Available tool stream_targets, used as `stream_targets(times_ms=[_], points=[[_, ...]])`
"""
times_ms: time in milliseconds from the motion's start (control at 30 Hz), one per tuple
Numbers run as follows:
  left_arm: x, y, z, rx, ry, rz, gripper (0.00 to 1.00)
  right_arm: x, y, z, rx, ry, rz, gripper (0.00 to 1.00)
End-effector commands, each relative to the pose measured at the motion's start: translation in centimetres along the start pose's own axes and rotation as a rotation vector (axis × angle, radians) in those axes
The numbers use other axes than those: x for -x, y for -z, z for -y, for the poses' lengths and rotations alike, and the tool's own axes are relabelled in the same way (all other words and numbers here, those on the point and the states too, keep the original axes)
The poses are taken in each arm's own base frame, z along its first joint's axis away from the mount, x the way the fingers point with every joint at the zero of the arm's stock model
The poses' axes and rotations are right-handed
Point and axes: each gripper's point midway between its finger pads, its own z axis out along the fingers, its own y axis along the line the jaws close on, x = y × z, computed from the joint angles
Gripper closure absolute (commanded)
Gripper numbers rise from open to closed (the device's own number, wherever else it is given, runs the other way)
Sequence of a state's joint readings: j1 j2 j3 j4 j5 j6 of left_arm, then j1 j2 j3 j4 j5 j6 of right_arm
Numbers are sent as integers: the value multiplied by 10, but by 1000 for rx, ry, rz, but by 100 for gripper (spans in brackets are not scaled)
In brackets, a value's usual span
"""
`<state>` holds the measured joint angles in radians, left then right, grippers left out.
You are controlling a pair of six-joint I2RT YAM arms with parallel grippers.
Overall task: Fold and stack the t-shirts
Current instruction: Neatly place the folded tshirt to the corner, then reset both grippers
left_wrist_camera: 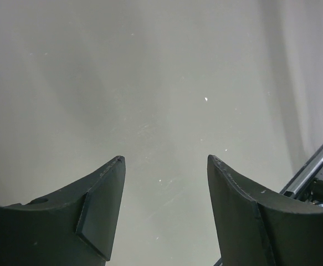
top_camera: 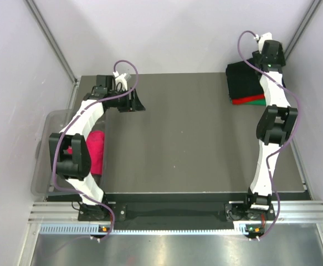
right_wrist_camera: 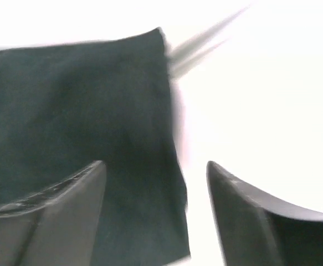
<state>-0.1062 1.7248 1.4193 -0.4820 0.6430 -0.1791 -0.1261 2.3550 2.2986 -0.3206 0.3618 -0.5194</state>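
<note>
A folded pile of t-shirts lies at the table's back right corner: a black one on top, with red and green edges showing beneath it. My right gripper hovers over the pile's far right side. In the right wrist view its jaws stand open above the black t-shirt, with nothing between them; that view is blurred. A magenta t-shirt lies in the clear bin at the left. My left gripper is open and empty over bare table at the back left.
The clear plastic bin stands on the table's left side beside my left arm. Light walls enclose the dark grey table on three sides. An aluminium rail runs along the near edge.
</note>
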Motion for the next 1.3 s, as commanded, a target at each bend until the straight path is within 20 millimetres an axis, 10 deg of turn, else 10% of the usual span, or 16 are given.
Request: stream_targets(times_ms=[0, 67, 200, 533, 633, 1267], points=[[22, 20, 8, 40, -94, 99, 34, 39, 47, 99, -318, -153, 100, 18], [27, 29, 6, 88, -117, 123, 34, 54, 83, 121, -339, -228, 162, 1], [40, 51, -7, 232, -206, 170, 34, 67, 137, 123, -217, -312, 218, 0], [30, 117, 35, 232, -446, 287, 30, -2, 263, 1, 462, -370, 151, 0], [14, 130, 45, 218, -500, 292, 1, -28, 293, -21, 554, -367, 155, 0], [-75, 139, 13, 319, -386, 399, 1, -125, 385, -56, 599, -479, 179, 0]])
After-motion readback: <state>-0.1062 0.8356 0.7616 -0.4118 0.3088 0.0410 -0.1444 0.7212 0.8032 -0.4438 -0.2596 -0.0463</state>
